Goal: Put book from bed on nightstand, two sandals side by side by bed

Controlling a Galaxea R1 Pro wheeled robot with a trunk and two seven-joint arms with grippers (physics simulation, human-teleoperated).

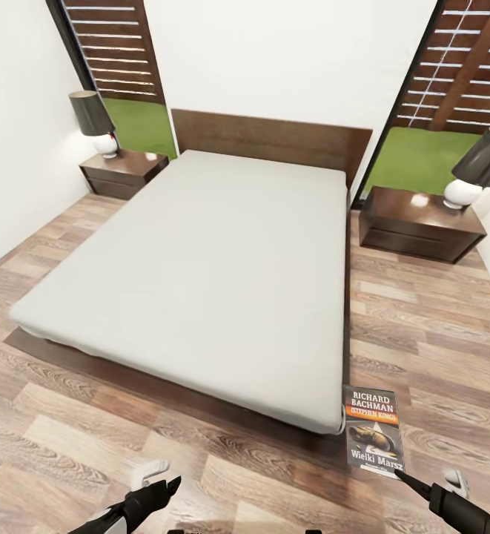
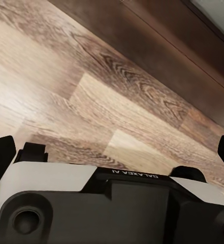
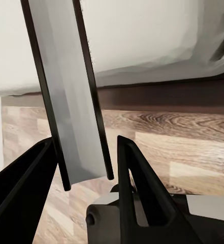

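A: Where, the thin dark grey paperback with white "RICHARD BACHMAN" lettering and an orange band point(image 1: 374, 429)?

B: Off the mattress. Held upright at the near right corner of the large white-mattressed bed with dark brown frame point(image 1: 200, 274), cover facing the head camera, lower edge gripped by the right pincer point(image 1: 408, 478). Seen edge-on in the right wrist view as a grey slab with dark borders point(image 3: 71, 96), wedged between the two black fingers point(image 3: 137, 188), clamped on it.

A: And the left pincer point(image 1: 163, 486)?

B: Low over the wood-plank floor point(image 1: 67, 437), near the foot of the bed. Fingers spread apart, tips at the far edges of the left wrist view point(image 2: 1, 155), nothing between them but planks and the dark bed frame beyond.

A: Nightstands?

B: Two low dark brown glossy cabinets with drawers, one either side of the brown headboard: left point(image 1: 124, 172), right point(image 1: 421, 222). Each bearing a dark-shaded lamp on a white base, left point(image 1: 95, 119) and right point(image 1: 480, 165). Both well apart from the book.
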